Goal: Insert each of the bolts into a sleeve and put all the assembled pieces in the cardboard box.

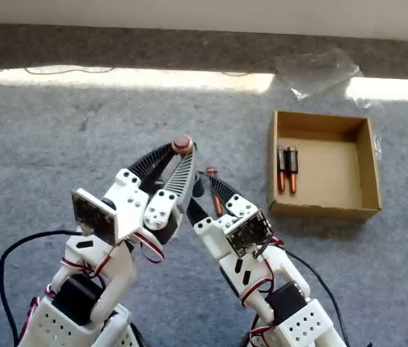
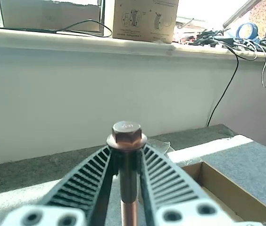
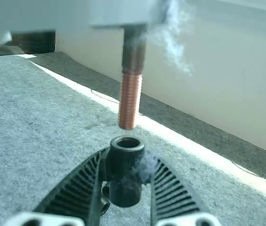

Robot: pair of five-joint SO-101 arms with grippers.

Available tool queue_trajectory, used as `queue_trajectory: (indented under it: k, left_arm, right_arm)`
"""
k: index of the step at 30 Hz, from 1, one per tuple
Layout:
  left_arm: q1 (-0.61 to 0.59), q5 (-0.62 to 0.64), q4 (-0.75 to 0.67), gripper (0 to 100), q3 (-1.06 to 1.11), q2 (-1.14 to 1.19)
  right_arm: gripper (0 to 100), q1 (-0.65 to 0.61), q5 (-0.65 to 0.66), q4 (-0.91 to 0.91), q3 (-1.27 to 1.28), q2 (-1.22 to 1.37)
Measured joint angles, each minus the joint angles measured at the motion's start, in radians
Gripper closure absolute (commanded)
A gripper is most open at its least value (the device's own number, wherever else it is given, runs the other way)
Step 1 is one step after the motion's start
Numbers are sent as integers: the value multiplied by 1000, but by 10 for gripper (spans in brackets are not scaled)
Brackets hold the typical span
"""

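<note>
My left gripper (image 1: 181, 155) (image 2: 127, 151) is shut on a copper bolt (image 2: 128, 183), upright, its hex head (image 1: 182, 143) just above the fingertips. My right gripper (image 1: 205, 194) (image 3: 126, 161) is shut on a black sleeve (image 3: 125, 176) with its open end facing up. The bolt's threaded tip (image 3: 129, 101) hangs right over the sleeve's mouth, a small gap between them. The cardboard box (image 1: 367, 155) (image 2: 227, 190) lies on the carpet to the right of both arms, and two assembled pieces (image 1: 286, 170) rest side by side near its left wall.
Grey carpet (image 1: 59, 144) covers the table. A crumpled clear plastic bag (image 1: 320, 71) lies behind the box near the far edge. Cables (image 1: 16, 249) trail by the arm bases at the front.
</note>
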Motion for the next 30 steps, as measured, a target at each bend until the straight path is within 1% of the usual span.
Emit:
queue_trajectory:
  k: [7, 13, 22, 26, 30]
  left_arm:
    - [2, 15, -60, 994, 61, 0]
    - [2, 21, -61, 994, 61, 0]
    - [3, 25, -64, 994, 124, -8]
    - [-6, 80, -64, 994, 140, -8]
    - [-52, 127, -72, 994, 186, -21]
  right_arm:
    - [994, 0, 0, 0, 0, 0]
    - [994, 0, 0, 0, 0, 0]
    - [994, 0, 0, 0, 0, 0]
    - [994, 0, -2, 0, 0, 2]
    - [994, -3, -2, 2, 0, 2]
